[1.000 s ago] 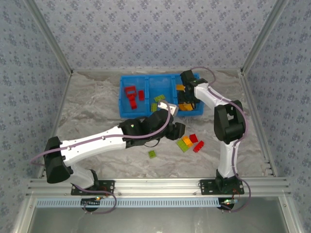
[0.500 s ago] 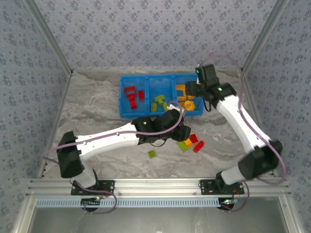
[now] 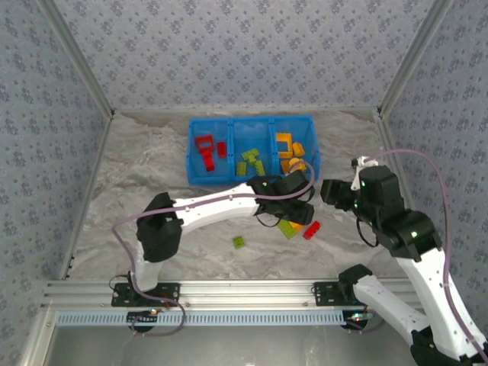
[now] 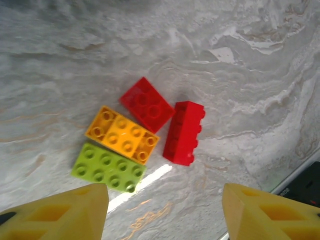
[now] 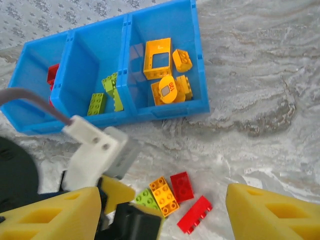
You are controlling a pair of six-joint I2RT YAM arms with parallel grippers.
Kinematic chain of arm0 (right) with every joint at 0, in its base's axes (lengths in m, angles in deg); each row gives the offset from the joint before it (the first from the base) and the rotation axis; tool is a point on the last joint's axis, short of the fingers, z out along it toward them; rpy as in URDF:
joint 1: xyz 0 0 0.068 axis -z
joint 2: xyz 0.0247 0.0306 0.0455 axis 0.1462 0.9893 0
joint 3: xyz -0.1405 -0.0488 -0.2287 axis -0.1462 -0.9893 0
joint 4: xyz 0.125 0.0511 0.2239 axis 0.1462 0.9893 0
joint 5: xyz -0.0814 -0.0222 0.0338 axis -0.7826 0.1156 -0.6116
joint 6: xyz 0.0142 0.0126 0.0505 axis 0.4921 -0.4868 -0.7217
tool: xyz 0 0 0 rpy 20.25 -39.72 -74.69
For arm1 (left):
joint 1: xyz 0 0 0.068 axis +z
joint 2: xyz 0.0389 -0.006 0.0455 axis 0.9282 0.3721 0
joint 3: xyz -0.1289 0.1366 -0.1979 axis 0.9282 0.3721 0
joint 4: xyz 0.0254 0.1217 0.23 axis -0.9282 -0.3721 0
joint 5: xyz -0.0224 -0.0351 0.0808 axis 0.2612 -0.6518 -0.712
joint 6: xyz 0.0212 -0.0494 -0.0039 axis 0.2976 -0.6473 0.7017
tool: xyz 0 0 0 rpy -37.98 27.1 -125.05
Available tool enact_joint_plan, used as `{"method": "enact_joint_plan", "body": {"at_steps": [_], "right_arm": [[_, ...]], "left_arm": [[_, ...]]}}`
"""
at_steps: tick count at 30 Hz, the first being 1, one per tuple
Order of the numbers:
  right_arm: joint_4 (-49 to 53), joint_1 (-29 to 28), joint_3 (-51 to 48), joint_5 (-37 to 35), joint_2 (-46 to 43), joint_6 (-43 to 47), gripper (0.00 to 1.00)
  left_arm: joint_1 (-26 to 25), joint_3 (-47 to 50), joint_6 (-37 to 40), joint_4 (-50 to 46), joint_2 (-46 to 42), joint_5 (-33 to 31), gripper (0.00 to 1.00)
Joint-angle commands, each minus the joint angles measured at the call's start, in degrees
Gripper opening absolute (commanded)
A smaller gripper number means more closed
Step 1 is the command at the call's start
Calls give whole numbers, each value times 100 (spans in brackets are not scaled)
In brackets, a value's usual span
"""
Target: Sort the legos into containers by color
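The blue bin stands at the back, holding red legos on the left, green ones in the middle and orange ones on the right. Loose on the table lie a flat red brick, an orange brick, a green brick and a long red brick on its side. My left gripper hovers open just above this cluster, holding nothing. A small green brick lies apart, nearer to me. My right gripper stands open and empty, right of the cluster.
Only the left gripper is over the loose bricks; the right one is higher up, off to the right. In the right wrist view the left wrist's white mount blocks the ground in front of the bin's front wall. Patterned walls enclose the marbled table.
My right arm has pulled back from over the bin's right compartment to the near right. My left gripper has slid rightward over the loose bricks.
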Motion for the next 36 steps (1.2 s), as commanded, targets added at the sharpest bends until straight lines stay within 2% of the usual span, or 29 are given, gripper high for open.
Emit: {"method": "enact_joint_plan", "body": {"at_steps": [1, 5, 12, 32, 36], "right_arm": [[548, -41, 174, 142, -242, -313, 69], [522, -43, 793, 156, -579, -272, 70], [809, -37, 1522, 165, -655, -206, 72], [825, -43, 1223, 229, -814, -296, 73], [812, -41, 1197, 218, -822, -309, 72]], "left_arm": [[-243, -571, 431, -531, 397, 301, 57], [-324, -956, 664, -710, 878, 259, 53], [-439, -1747, 941, -1110, 1535, 5, 52], [-492, -2565, 1172, -1463, 2400, -362, 52], [-500, -2642, 1194, -1458, 2528, -381, 48]]}}
